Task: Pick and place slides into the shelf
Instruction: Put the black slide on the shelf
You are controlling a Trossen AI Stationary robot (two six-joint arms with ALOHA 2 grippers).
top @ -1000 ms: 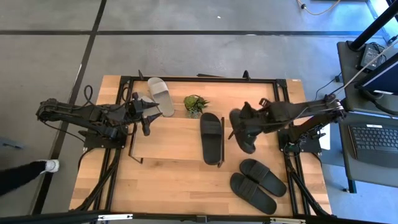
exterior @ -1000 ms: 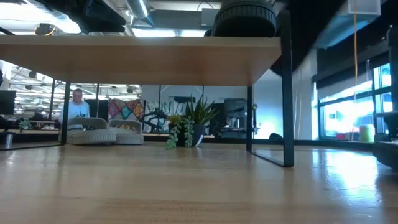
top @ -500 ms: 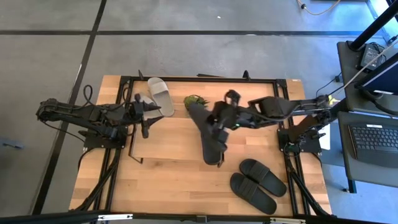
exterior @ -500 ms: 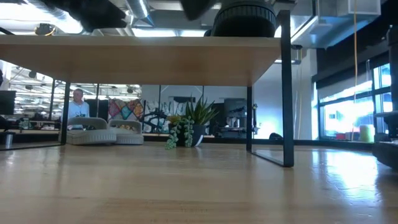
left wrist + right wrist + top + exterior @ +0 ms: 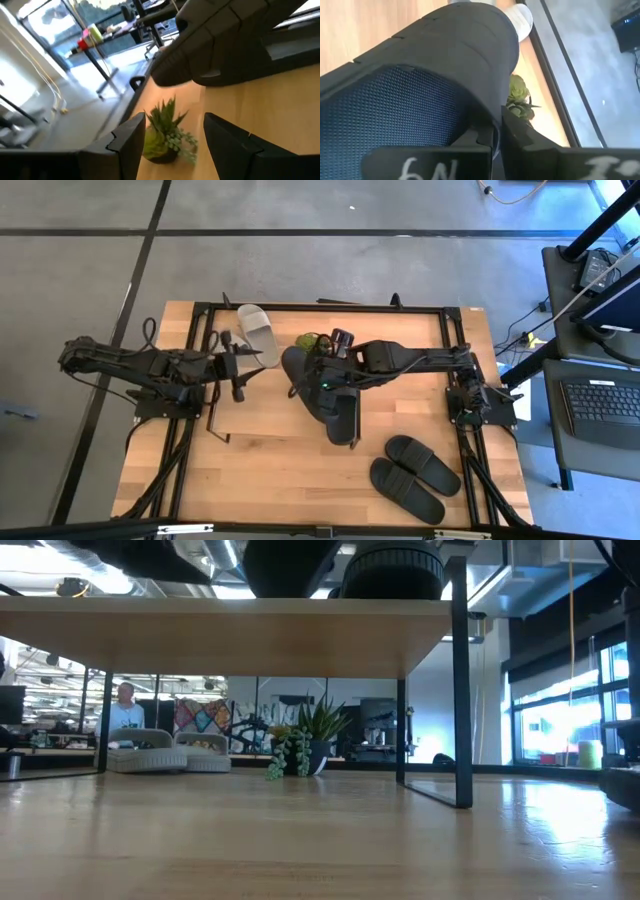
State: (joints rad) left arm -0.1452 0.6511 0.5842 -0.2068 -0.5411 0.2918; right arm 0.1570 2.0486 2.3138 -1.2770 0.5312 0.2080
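The left gripper (image 5: 236, 365) hung over the left end of the light wooden shelf with thin black side frames (image 5: 270, 405), its two dark fingers (image 5: 132, 142) parted and holding nothing, apparently waiting while the other arm worked. Just behind it, near the back edge of the table (image 5: 250, 480), lay a light grey-white rubber slide (image 5: 258, 333), not on the shelf; it was probably left there for this arm, which was nearest.

Toward the middle of the back edge stood a small green potted plant (image 5: 312, 342), no part of the job.

The right gripper (image 5: 320, 378) had reached across over the shelf board and was clamped on the edge of a matte black rubber slide (image 5: 300, 375), carried in the air just in front of the plant. The wrist view showed the fingers pinched tight on its textured footbed (image 5: 395, 110), a grip at the rim that would let the sole be set down flat. Beside it, another black slide (image 5: 340, 415) lay on the right end of the shelf.

Two more black slides (image 5: 415, 475) waited near the table's front right corner, within the right arm's reach.
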